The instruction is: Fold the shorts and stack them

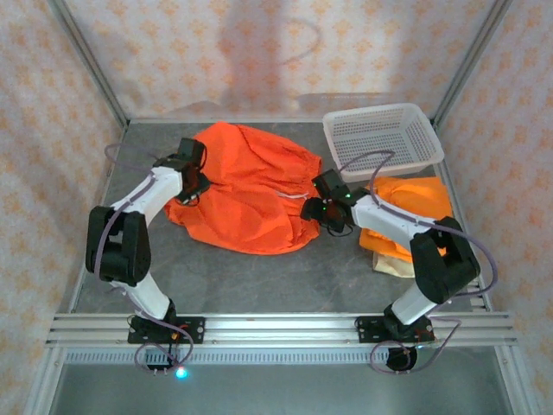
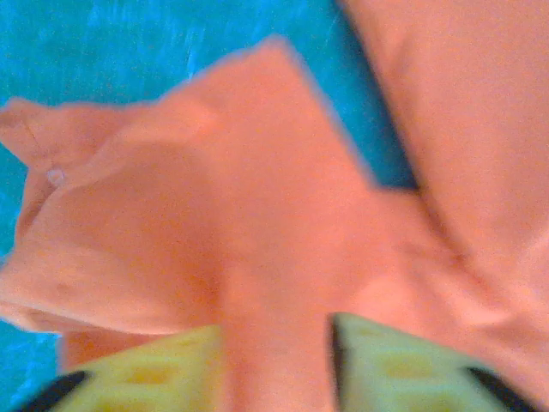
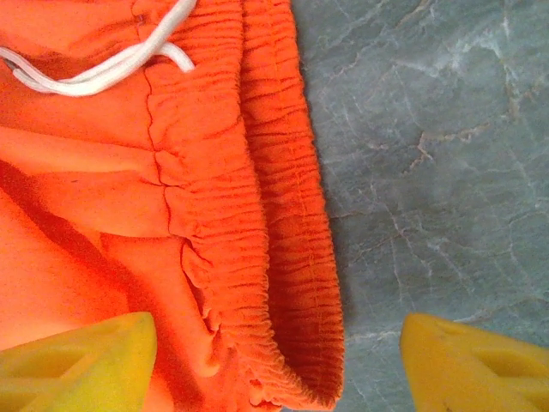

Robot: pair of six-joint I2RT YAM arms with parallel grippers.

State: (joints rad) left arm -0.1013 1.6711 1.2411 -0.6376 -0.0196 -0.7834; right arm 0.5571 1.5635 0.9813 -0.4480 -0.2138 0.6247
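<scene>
Orange shorts (image 1: 251, 194) — L hand (image 2: 276, 343) opening over them, R hand (image 3: 279, 343) open astride waistband (image 3: 257, 215).

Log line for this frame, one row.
orange shorts: spread mid-table | left jaws: opening over their fabric | right jaws: open astride waistband

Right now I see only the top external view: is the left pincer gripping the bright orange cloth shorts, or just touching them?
Observer: Left wrist view: a ridge of the bright orange cloth shorts runs between the fingers of the left pincer; too blurred to confirm clamping.
Operator: And the right pincer?
Observer: Open, straddling the gathered elastic waistband, one finger over bare grey table.
Operator: Drawstring?
Observer: The white cord drawstring lies on the cloth.
</scene>
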